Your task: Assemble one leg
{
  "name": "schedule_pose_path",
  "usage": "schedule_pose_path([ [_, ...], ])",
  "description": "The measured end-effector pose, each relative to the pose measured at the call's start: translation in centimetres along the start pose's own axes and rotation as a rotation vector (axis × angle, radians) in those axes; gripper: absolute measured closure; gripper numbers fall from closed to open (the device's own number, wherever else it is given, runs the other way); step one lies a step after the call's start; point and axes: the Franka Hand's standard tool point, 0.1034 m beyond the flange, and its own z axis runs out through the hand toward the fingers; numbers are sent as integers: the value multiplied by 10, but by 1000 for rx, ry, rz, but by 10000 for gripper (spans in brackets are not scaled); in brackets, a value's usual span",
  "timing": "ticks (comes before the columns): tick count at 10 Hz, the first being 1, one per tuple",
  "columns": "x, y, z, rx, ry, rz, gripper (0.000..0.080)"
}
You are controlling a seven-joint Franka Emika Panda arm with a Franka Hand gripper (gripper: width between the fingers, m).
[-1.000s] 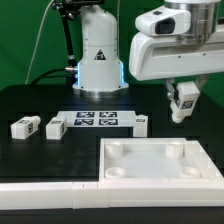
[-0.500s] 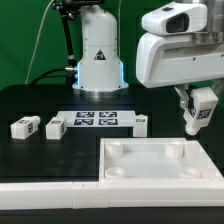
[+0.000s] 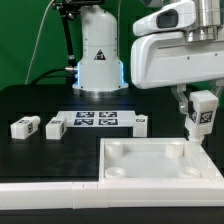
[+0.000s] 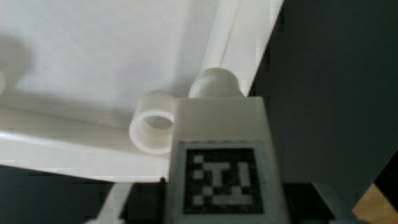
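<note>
My gripper (image 3: 199, 113) is shut on a leg (image 3: 203, 117), a small white block with a black-and-white tag, held upright above the far right corner of the large white tray-like piece (image 3: 125, 150). In the wrist view the held leg (image 4: 217, 150) fills the middle, its peg end over the rim of the white piece, with a round corner socket (image 4: 157, 128) to its left. The fingers are mostly out of the wrist picture. Three more legs lie on the black table: two at the exterior view's left (image 3: 25, 127) (image 3: 55, 127) and one by the marker board (image 3: 141, 123).
The marker board (image 3: 95, 121) lies flat on the table behind the tray-like piece. The robot's white base (image 3: 98, 50) stands at the back. A white rail (image 3: 50, 188) runs along the table's front edge.
The gripper has carried the leg toward the exterior view's right and slightly down, from above the table behind the tray-like piece to over its far right corner.
</note>
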Motion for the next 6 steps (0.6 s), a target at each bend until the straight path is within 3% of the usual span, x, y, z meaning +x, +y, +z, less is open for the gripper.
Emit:
schedule_pose_path([
  [2,20,5,2,-1,21,-49,508],
  [4,25,20,7,-13,23,-85,508],
  [6,27,24,9,-21,67,-92,508],
])
